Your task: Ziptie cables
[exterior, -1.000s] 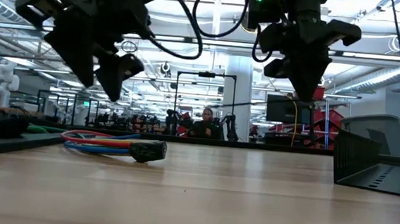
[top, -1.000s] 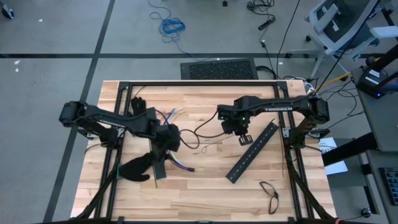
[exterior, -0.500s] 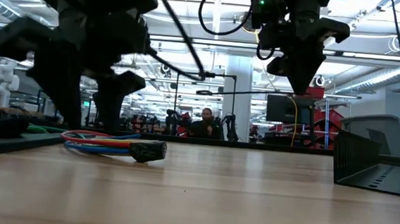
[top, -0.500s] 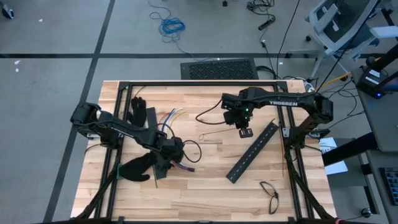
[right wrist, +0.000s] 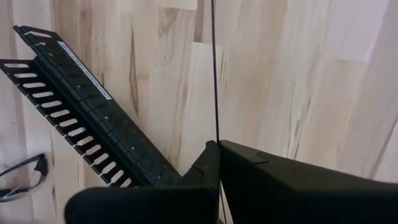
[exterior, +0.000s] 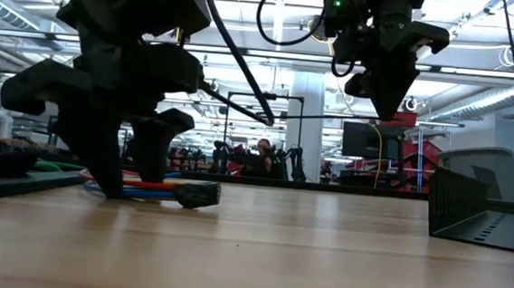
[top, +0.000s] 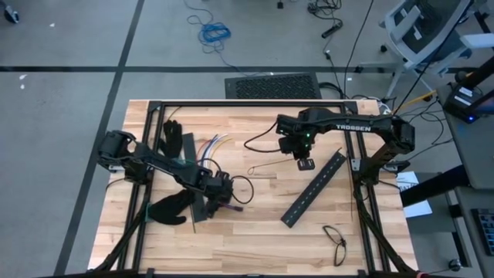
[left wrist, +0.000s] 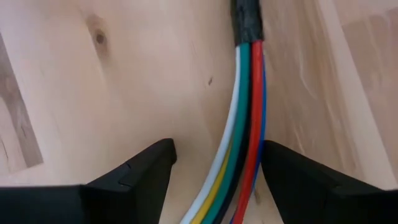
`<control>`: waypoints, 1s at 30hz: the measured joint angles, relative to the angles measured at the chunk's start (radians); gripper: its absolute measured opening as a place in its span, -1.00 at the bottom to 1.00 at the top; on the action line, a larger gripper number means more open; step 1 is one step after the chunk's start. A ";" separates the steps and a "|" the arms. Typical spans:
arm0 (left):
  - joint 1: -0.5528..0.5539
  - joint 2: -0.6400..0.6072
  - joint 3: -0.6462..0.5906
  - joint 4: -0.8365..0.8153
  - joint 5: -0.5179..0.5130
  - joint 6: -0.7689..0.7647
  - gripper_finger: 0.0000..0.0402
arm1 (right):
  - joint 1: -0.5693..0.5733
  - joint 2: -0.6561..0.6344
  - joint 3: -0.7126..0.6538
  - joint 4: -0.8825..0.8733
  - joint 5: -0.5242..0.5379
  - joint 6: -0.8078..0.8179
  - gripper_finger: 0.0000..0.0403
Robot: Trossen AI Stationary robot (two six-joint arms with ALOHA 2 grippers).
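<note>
The cables (top: 212,150) lie on the wooden table as a bundle of red, blue, white, green and yellow wires (left wrist: 239,155). Their near end is wrapped in black tape (exterior: 197,194). My left gripper (left wrist: 217,168) is open and points down. Its two fingers stand low on either side of the bundle (exterior: 145,187), just behind the taped end. Whether they touch the wires I cannot tell. My right gripper (top: 306,164) hangs above the table's middle, shut on a ziptie (exterior: 313,118), a thin dark strip. My right gripper pinches one end of the ziptie (right wrist: 216,134) between its two shut fingers, which point down from above. The strip sticks out about level toward the table's left (top: 270,168) and is lifted clear of the wood.
A long black slotted bar (top: 312,189) lies slantwise at the right. Another dark bar (top: 197,210) and two black gloves (top: 171,137) (top: 168,208) lie by the left arm. A pair of glasses (top: 333,239) sits near the front right. A thin black wire loop (top: 241,188) hangs from my left arm above the table.
My left gripper has come down and moved toward the table's near edge. It has tipped steeper, and its fingers now straddle the cables close to the wood. The cables have stayed where they were. My right gripper has risen a little with the ziptie.
</note>
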 joint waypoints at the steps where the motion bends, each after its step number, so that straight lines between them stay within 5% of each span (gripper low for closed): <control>1: -0.007 0.012 0.002 0.006 -0.012 -0.004 0.14 | -0.004 0.000 0.000 -0.002 0.000 0.000 -1.00; 4: -0.020 0.027 0.002 0.033 -0.033 0.002 -0.13 | -0.018 -0.006 0.000 -0.005 0.000 0.004 -1.00; 9: -0.022 0.032 0.002 0.065 -0.015 0.009 -0.87 | -0.048 -0.043 0.000 -0.012 0.004 0.038 -1.00; 15: -0.017 -0.010 0.008 0.012 -0.025 -0.015 -0.93 | -0.068 -0.076 0.000 -0.013 0.004 0.073 -1.00; 19: -0.012 -0.153 -0.002 -0.167 -0.074 -0.057 -0.97 | -0.067 -0.077 -0.027 0.006 0.006 0.063 -1.00; 25: -0.010 -0.316 -0.003 -0.436 -0.151 -0.070 -0.98 | -0.060 -0.076 -0.243 0.062 -0.011 0.077 -1.00; 30: 0.006 -0.340 0.013 -0.436 -0.150 0.002 -0.98 | -0.004 -0.075 -0.389 0.261 -0.080 0.185 -1.00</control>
